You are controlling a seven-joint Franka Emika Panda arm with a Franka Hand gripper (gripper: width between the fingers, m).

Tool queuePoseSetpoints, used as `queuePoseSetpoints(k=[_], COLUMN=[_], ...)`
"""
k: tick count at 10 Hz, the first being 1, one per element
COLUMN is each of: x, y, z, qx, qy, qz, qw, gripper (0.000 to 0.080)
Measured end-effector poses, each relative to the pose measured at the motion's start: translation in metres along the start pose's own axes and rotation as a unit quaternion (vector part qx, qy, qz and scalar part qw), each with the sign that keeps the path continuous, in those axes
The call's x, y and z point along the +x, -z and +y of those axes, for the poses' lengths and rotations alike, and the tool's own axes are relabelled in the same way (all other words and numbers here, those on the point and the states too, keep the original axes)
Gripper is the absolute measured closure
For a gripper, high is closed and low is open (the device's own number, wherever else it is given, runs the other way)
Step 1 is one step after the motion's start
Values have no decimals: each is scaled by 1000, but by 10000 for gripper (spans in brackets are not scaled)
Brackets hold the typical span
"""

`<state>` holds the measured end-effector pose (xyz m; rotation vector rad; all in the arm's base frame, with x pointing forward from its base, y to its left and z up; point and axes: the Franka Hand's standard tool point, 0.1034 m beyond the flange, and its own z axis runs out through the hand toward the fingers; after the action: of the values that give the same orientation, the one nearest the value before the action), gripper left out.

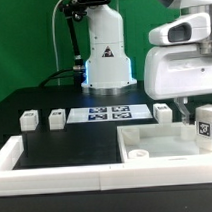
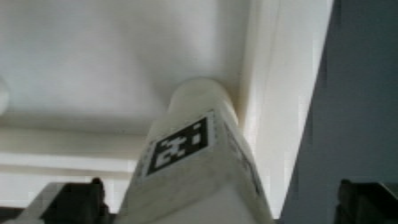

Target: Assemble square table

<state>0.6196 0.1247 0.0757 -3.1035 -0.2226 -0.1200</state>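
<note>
tool (image 2: 222,205): jaws spread wide, nothing pinched.
fingers (image 2: 80,200): dark tips on either side of the upright leg. The wrist view shows a gap on both sides and no contact I can make out.
upright leg (image 1: 205,126): stands at the table top's near corner on the exterior view's right, straight under the tool, tag toward the camera. Can't tell whether it is seated in the table top or just resting on it.
upright leg, wrist view: runs up between the fingers with its tag in plain sight, white table top behind it.
table top (image 1: 156,150): lies flat on the worktop (image 1: 66,146), white, raised lip round its edge.
near leg (image 1: 162,112): loose on the worktop, just beyond the table top's far edge.
left leg (image 1: 30,119): on the worktop, well apart from the table top, off to the exterior view's left.
second leg (image 1: 57,118): just beside the left leg, on the side nearer the table top.
marker board (image 1: 106,114): flat on the worktop beyond the table top's far edge, between the second leg and the near leg.
rim bars (image 1: 47,179): white, meet the table top's front edge and run off to the exterior view's left.
arm base (image 1: 104,59): farther back from the table top than the marker board.
</note>
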Motion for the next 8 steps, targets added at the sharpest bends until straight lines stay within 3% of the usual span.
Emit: queuePoseSetpoints(k=[3, 6, 8], x=[2, 3, 3], y=[2, 2, 2], z=[2, 5, 5], qx=[-10, -15, -15], qy=[129, 163, 162], qz=[-1, -1, -1], qw=[992, 987, 987], gripper=[150, 150, 406])
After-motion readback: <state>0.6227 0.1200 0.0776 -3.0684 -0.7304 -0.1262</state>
